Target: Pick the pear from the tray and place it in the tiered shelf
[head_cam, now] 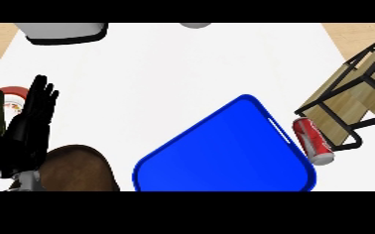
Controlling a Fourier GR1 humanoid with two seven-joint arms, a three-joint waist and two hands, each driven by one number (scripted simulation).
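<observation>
A blue tray point(219, 153) lies at the lower middle of the white counter, and its visible surface is bare. No pear shows anywhere in the head view. The tiered shelf point(344, 99), wooden boards in a black frame, stands at the right edge, tilted in the view. My left hand point(29, 124) rests at the left edge, open with its fingers straight and pointing up, holding nothing. My right hand is out of sight.
A red can point(313, 141) lies on its side between the tray and the shelf's foot. A brown rounded object point(77, 171) sits at the lower left beside my left hand. A red and white item point(12, 99) peeks out behind that hand. A white appliance point(62, 31) stands at the back left.
</observation>
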